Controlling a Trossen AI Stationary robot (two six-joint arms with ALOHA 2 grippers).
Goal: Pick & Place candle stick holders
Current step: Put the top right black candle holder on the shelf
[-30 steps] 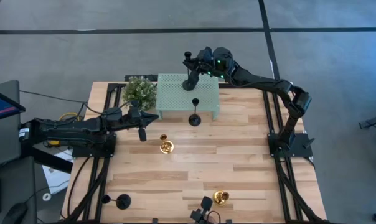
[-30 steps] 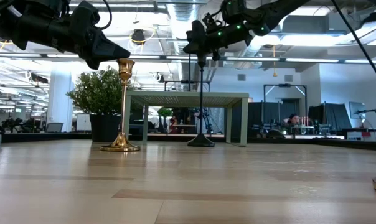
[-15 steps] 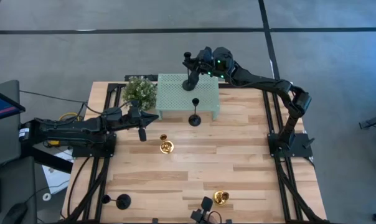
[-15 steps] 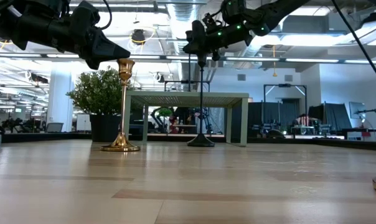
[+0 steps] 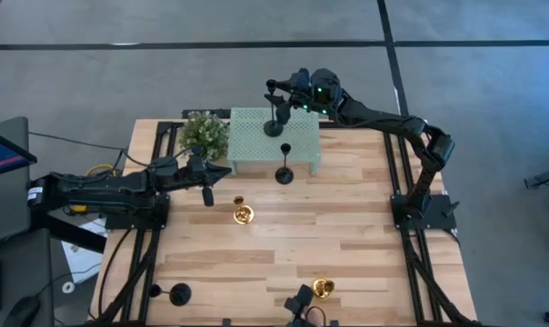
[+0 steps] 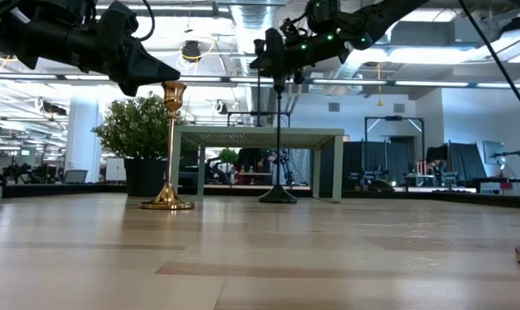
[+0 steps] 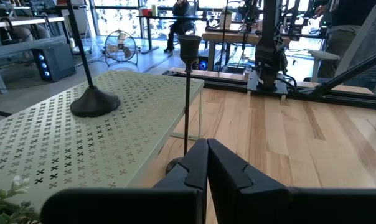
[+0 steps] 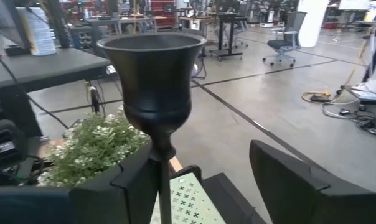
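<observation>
Pale wood planks make up the surface [image 5: 347,227], seen from above with dark frame rails down both sides. Along the bottom edge of the overhead frame stand a black candle stick holder [image 5: 178,293] at lower left and a gold candle stick holder [image 5: 323,289] at lower centre, with a dark clamp-like part just beside the gold one. Further up, near the middle, a second gold holder [image 5: 243,214] stands upright; in the table-level view it rises at left of frame [image 6: 168,146].

Just above and left of it hangs the left end effector [image 5: 207,193], its fingers pressed together and holding nothing, clear of that gold holder. Its wrist camera looks past the closed fingers [image 7: 203,165] at a black holder on the wood [image 5: 284,166], which stands just in front of a green perforated stand [image 5: 302,150].

On top of that stand, in the upper centre, a third black holder [image 5: 274,109] stands on its round base. The right end effector [image 5: 288,91] is at its cup, fingers apart on either side of the stem, as the right wrist view shows [image 8: 152,78]; whether they touch it cannot be told. A small green plant [image 5: 204,133] sits at the stand's left end.
</observation>
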